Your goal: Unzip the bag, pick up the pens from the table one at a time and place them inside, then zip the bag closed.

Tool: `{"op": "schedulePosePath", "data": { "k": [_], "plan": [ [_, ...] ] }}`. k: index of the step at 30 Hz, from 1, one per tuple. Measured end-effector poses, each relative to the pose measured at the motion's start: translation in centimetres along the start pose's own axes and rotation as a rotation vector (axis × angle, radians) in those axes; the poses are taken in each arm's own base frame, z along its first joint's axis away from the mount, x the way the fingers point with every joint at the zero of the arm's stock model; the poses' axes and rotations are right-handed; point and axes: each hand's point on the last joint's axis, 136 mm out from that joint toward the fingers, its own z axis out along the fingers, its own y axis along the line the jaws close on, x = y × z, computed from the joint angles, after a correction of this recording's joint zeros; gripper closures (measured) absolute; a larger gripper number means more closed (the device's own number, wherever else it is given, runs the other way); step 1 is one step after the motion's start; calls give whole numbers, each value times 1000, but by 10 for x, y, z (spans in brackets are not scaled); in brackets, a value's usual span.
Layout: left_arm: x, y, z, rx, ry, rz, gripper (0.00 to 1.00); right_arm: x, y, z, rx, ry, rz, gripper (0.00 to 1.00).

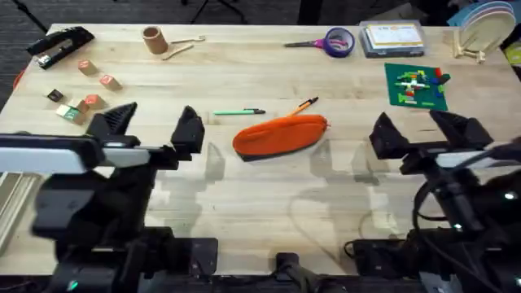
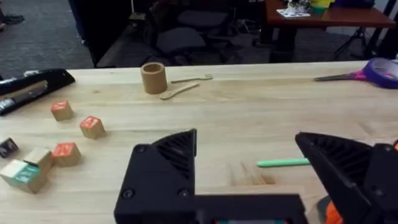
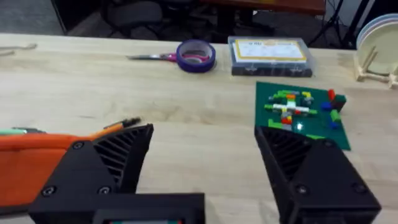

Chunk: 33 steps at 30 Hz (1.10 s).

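Near the middle of the surface [image 1: 260,203] the bag [image 1: 281,134] is lying on its side, closed as far as can be seen. The green pen [image 1: 238,112] is lying just beyond the bag's left end, apart from it. The orange pen [image 1: 304,106] is resting just behind the bag's right end, angled toward the far edge. The left pincer [image 1: 155,126] is hovering left of the bag with its jaws standing wide and holding nothing. The right pincer [image 1: 423,130] is hovering right of the bag, jaws likewise wide and holding nothing. Scissors [image 1: 321,41] are lying near the far edge, and wooden blocks [image 1: 85,89] are sitting toward the far left corner.
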Motion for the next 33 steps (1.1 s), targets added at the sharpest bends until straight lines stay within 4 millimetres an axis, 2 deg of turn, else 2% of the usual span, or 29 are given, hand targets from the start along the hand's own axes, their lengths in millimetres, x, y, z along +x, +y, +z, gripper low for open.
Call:
{"op": "schedulePosePath", "data": {
  "k": [8, 12, 20, 25, 26, 33],
  "plan": [
    [-40, 0, -22, 0, -10, 0, 7, -31, 0, -21, 0, 17, 0, 5],
    [-55, 0, -22, 0, 3, 0, 6, -44, 0, -28, 0, 47, 2, 5],
    [-73, -3, -6, 15, 87, -2, 7, -75, 1, -34, -4, 136, 6, 5],
    [-86, -10, 8, 59, 134, -5, 6, -92, 1, -34, -5, 206, 8, 5],
    [-92, -16, 15, 95, 167, -2, 7, -99, 1, -32, -5, 257, 10, 4],
    [-103, -29, 31, 175, 228, 10, 7, -108, 1, -26, -6, 369, 13, 4]
  ]
}}
